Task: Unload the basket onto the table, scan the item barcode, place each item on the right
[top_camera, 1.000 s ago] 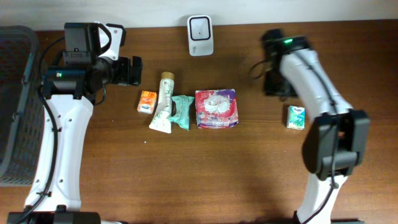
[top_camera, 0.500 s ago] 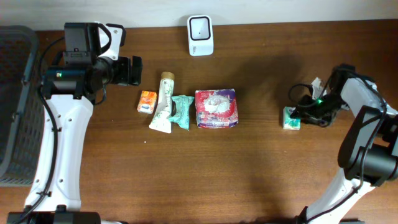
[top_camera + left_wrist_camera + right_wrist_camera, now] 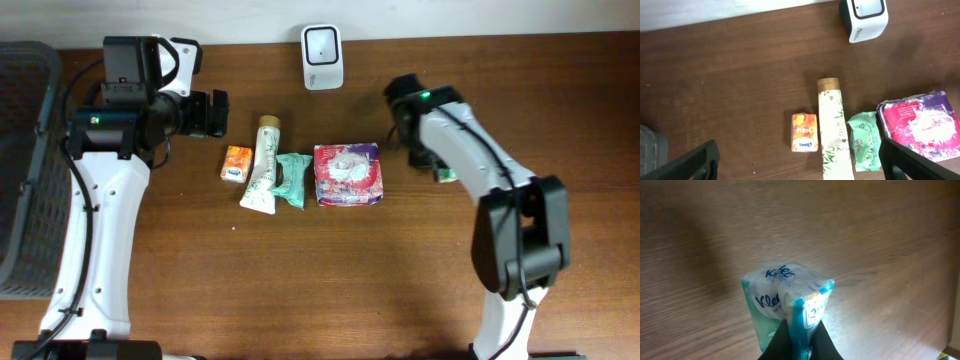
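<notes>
Pinched in right claw [image 3: 799,341], mostly hidden overhead beneath the arm: tissue pack [image 3: 785,302]. Left claw [image 3: 214,113] wide. Open tabletop [image 3: 300,290] nearside.

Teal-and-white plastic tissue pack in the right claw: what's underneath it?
Only bare brown wooden table shows beneath the teal-and-white tissue pack. The shut right gripper covers its near end.

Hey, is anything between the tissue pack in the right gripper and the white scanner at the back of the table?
Nothing visible does. Bare brown wooden table lies between the teal and white tissue pack in the right gripper and the white box-shaped scanner; the pink and purple packet sits off that line.
</notes>
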`<state>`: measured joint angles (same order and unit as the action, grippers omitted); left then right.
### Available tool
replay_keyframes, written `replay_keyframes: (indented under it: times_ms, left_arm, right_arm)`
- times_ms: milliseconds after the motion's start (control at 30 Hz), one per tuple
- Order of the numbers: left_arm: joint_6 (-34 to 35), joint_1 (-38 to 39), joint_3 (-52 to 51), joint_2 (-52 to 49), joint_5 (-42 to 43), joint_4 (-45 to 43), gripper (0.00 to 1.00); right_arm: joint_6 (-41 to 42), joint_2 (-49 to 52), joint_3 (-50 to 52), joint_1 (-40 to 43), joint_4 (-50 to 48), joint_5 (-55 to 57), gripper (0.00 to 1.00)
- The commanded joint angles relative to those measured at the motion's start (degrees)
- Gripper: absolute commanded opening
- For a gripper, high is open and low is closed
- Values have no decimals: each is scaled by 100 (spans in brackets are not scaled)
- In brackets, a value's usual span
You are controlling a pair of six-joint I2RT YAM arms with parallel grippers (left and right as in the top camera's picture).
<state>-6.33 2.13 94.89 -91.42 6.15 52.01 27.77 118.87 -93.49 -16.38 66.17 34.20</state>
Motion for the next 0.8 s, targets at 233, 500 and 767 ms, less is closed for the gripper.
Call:
replay_keyframes:
  times_ms: [233, 500, 767]
  left_arm:
    - [50, -7, 50, 24, 2, -9, 99]
    - [50, -7, 50, 24, 2, -9, 99]
    - [50, -7, 50, 24, 4, -9, 99]
  right_arm:
    - [-271, 686, -1464, -636, 560, -2549, 71]
    - [-1281, 697, -2822, 592, 2004, -2852, 90]
    - [-3300, 721, -1469, 2481, 1519, -4863, 72]
